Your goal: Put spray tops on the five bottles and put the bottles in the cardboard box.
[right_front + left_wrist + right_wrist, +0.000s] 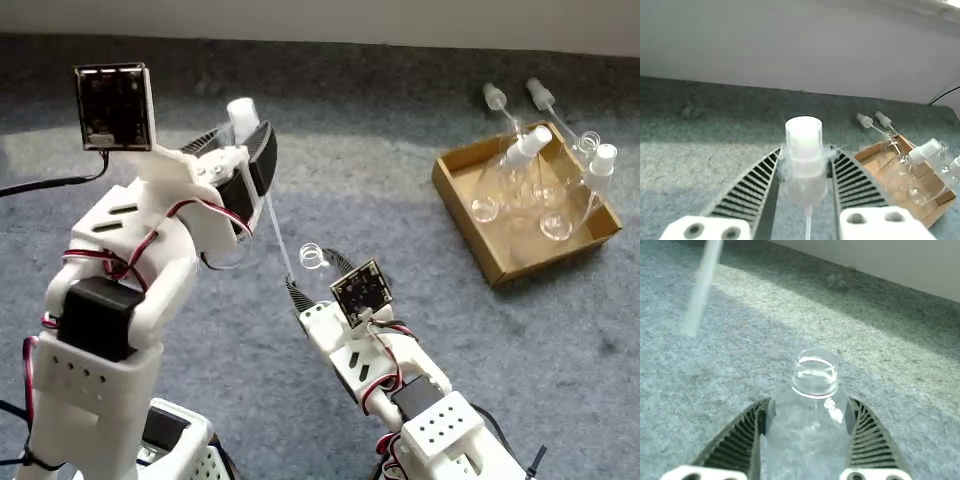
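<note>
Nearest me, the right gripper (809, 411) is clenched around the body of one clear bottle (812, 385), ribbed fingers pressed to either side. The bottle's mouth is open and bare, and it points upward. A little farther back and to the left, the left gripper (805, 152) is raised above the carpet and grasps one white spray top (803, 137) by its collar, cap upward. A thin tube (278, 235) hangs from the spray top and slants down toward the bottle. Its lower end is close to the open mouth, but I cannot tell whether the two touch. Well off to the right sits one shallow cardboard box (458, 215), set at an angle on the carpet. Clear bottles stand upright in it, overlapping. I can count two that wear white tops: a capped bottle (520, 160) toward the middle and a second capped bottle (597, 175) against the far-right wall. One open neck (588, 141) shows at the far corner beside that second one. The glass overlaps too much for me to settle how many uncapped bottles stand there. Just beyond the box, two loose tops rest on the carpet side by side, a first loose top (495, 97) and a second loose top (540, 93). Their thin tubes point back toward the box. Behind it all runs a pale wall (790, 45).
</note>
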Available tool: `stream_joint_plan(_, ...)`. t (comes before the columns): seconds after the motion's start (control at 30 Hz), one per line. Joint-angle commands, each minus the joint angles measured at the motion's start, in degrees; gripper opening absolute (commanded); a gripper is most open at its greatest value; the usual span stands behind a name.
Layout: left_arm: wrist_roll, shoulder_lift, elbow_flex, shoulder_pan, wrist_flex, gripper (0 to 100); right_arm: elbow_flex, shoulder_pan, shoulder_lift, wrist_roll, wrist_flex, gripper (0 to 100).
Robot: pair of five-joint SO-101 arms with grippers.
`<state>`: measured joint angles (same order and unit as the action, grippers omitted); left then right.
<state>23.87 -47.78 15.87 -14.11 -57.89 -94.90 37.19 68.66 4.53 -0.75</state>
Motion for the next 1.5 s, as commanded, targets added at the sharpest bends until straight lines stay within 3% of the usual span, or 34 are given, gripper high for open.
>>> stream_joint_plan(0.0, 0.9, -3.6, 7.3, -1.0, 13.5, 4, -0.2, 0.4, 1.1, -0.5, -1.5, 9.5)
stream_joint_plan(0.13, 0.5, -8.2, 17.0, -4.3, 23.0, 4, -0.2, 0.4, 1.1, -0.5, -1.5, 9.5)
stream_joint_plan(0.27, -1.4, -13.1, 23.2, -6.9, 26.8, 4, -0.2, 0.4, 1.1, -0.5, -1.5, 9.5)
stream_joint_plan(0.57, -7.6, -15.4, 31.1, -4.4, 37.3, 4, -0.2, 0.4, 1.1, -0.5, -1.5, 9.5)
stream_joint_plan(1.03, -7.6, -16.0, 35.2, -5.1, 36.8, 1, -0.2, 0.4, 1.1, -0.5, -1.5, 9.5)
stream_joint_plan(1.47, -7.6, -34.6, 56.9, -11.5, 37.4, 1, -0.2, 0.1, 1.1, -0.4, -1.5, 9.5)
